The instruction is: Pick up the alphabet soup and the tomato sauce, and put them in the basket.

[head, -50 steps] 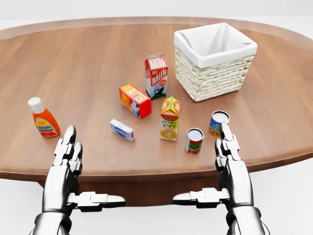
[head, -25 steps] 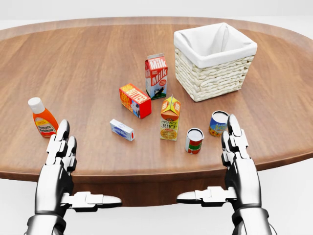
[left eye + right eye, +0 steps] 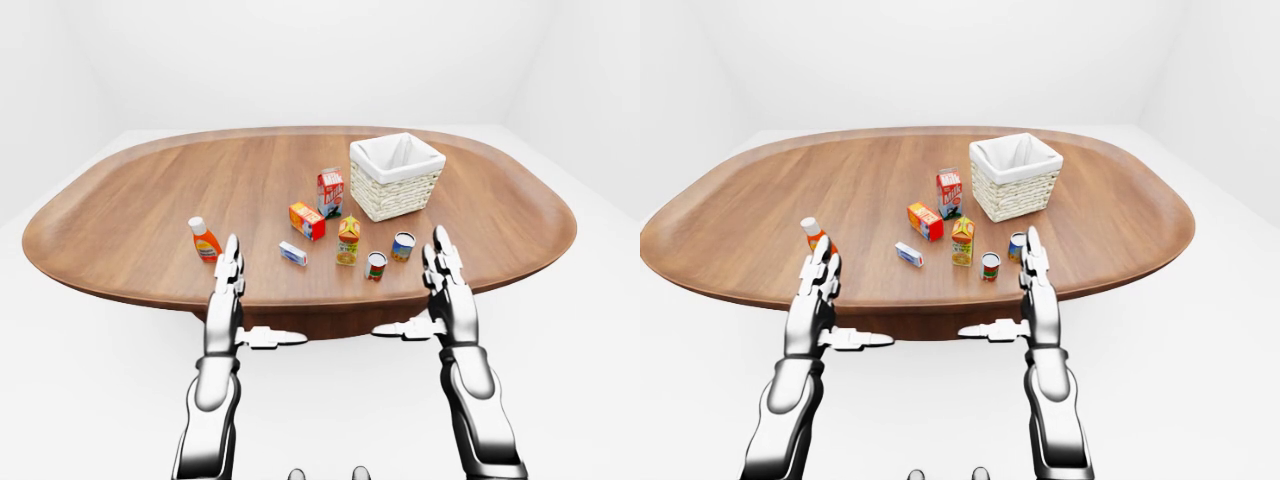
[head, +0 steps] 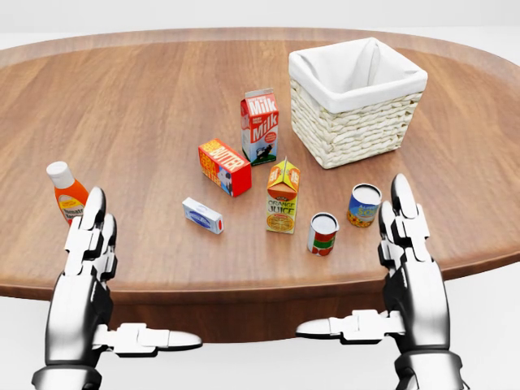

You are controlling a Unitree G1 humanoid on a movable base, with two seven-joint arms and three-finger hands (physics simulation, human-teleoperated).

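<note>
The right robot hand [image 4: 410,244] hovers over the near edge of the counter [image 4: 146,114], fingers straight and spread, thumb stuck out sideways, holding nothing. The left robot hand [image 4: 85,252] mirrors it at the head view's lower left, likewise open and empty.

Just left of the right robot hand's fingertips stands the blue and yellow can [image 4: 364,205], which I take to be the alphabet soup, though its label is too small to read. A little further left is the red and green can [image 4: 322,234], probably the tomato sauce. Both stand upright on the counter, near each other but apart, and neither is touched.

Beyond them, left and up in the head view, are the orange juice carton [image 4: 282,196], a small blue and white box [image 4: 202,215], a red and yellow butter box [image 4: 224,166] and a milk carton [image 4: 260,126]. An orange sauce bottle [image 4: 67,193] with a white cap stands just above the left robot hand's fingertips.

The basket [image 4: 355,101], wicker with a white liner, sits at the upper right, well apart from the 2 cans, and nothing shows inside it.

So the task looks barely begun: 0 of 2 cans moved. Both still need grasping, lifting and placing in the basket; the right robot hand seems best placed for the nearer can.
</note>
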